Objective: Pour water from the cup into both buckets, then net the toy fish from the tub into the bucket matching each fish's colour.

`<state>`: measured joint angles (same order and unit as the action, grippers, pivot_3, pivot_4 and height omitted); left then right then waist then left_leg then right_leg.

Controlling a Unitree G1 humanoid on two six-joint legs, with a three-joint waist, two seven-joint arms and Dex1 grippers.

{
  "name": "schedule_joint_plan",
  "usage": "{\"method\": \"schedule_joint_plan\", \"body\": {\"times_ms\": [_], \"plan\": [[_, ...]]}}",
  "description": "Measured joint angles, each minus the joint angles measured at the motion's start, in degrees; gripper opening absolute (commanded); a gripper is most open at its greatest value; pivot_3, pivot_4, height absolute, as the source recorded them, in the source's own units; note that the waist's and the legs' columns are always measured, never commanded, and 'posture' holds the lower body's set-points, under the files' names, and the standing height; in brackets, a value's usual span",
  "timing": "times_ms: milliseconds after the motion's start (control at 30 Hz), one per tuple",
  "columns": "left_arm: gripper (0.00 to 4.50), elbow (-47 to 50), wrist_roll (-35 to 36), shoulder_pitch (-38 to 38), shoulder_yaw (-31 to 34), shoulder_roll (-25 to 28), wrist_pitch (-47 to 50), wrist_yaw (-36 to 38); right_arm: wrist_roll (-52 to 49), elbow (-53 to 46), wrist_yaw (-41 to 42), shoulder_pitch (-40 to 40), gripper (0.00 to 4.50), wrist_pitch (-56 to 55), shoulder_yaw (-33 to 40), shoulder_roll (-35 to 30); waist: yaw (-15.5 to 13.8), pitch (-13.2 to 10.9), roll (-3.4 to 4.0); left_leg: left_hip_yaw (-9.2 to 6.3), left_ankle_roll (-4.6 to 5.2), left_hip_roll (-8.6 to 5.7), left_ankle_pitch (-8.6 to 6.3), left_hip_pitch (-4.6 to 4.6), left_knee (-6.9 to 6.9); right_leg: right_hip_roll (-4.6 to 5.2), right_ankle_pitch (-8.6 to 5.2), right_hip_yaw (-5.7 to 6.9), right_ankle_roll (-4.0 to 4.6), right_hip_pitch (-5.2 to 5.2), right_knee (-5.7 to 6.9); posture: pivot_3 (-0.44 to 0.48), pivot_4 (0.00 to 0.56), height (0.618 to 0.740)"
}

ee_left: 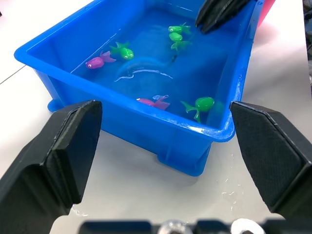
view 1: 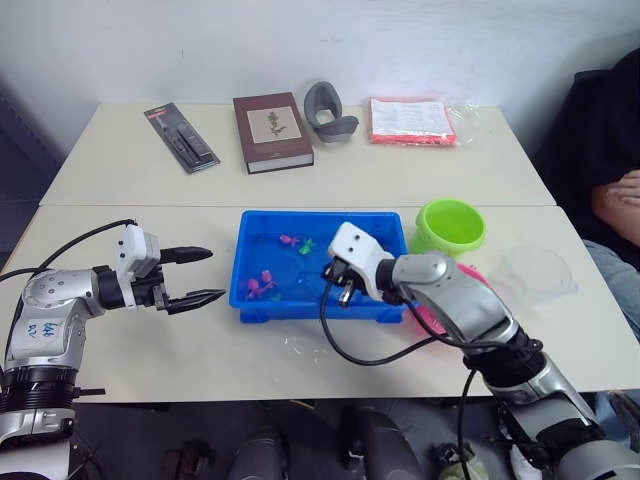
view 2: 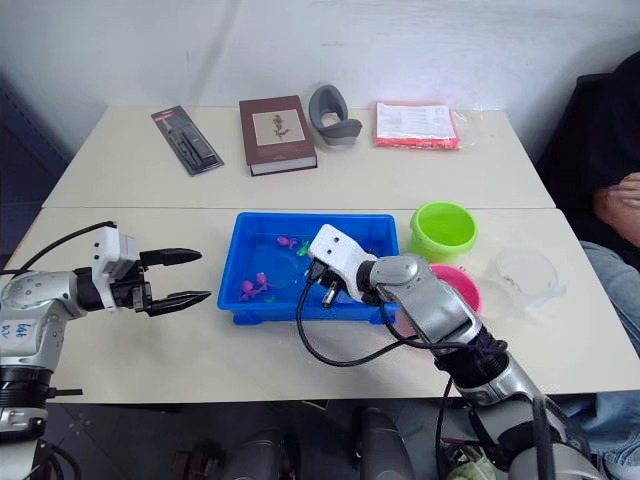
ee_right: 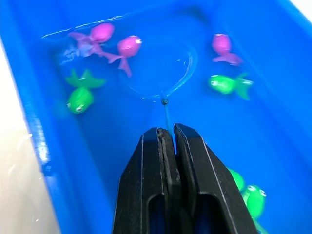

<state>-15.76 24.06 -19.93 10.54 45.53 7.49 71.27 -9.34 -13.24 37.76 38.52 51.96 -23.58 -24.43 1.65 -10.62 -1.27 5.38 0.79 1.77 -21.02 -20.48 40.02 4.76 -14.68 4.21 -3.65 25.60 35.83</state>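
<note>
The blue tub [view 1: 255, 296] holds water and several toy fish, magenta ones [ee_right: 129, 46] and green ones [ee_right: 80, 99]. My right gripper [ee_right: 168, 132] reaches into the tub, shut on the thin handle of the net [ee_right: 185, 73], whose hoop lies under water among the fish. My left gripper [view 1: 205, 275] hovers open just left of the tub, with nothing between its fingers [ee_left: 63, 151]. The lime green bucket [view 1: 450, 226] stands right of the tub. Behind my right arm, the pink bucket [view 2: 460, 285] is partly hidden. The clear cup [view 2: 525, 276] stands further right.
On the far table lie a black packaged tool [view 1: 181, 138], a brown book [view 1: 272, 131], a grey curved object [view 1: 328, 112] and a red-edged packet [view 1: 411, 121]. A person [view 1: 615, 190] sits at the right edge. A cable [view 1: 360, 355] loops from my right wrist.
</note>
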Motion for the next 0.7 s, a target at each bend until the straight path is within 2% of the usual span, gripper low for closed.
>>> {"method": "schedule_joint_plan", "body": {"times_ms": [267, 400, 700], "plan": [[4.49, 0.0, 0.0, 0.0, -0.4, 0.0, 0.0, 0.0, -6.0, -3.6, -0.6, -2.7, 0.0, 7.3, 8.0, 2.2, 0.0, 0.0, 0.01, -0.03, -0.01, 0.01, -0.01, -0.01, -0.02, 0.02, 0.0, -0.13, 0.01, 0.0, -0.02, 0.0, 0.15, 0.74], [4.49, -0.1, 0.0, -0.1, -0.4, 0.0, 0.0, 0.0, -3.8, -4.3, -0.7, -3.0, 0.0, 6.2, 5.7, -3.0, 0.0, 0.0, 0.01, -0.02, 0.0, -0.01, -0.02, -0.02, -0.03, 0.05, 0.0, -0.15, 0.01, 0.0, -0.09, 0.0, 0.15, 0.74], [4.49, -0.6, -0.3, -0.8, -0.7, 0.0, -0.2, 0.5, 0.5, -0.8, -1.0, -0.5, 0.0, 1.1, -1.0, -1.6, 0.2, 0.0, 0.03, 0.0, -0.02, 0.01, -0.01, -0.05, -0.06, -0.01, 0.0, -0.01, 0.01, 0.04, -0.08, 0.0, 0.15, 0.74]]}}
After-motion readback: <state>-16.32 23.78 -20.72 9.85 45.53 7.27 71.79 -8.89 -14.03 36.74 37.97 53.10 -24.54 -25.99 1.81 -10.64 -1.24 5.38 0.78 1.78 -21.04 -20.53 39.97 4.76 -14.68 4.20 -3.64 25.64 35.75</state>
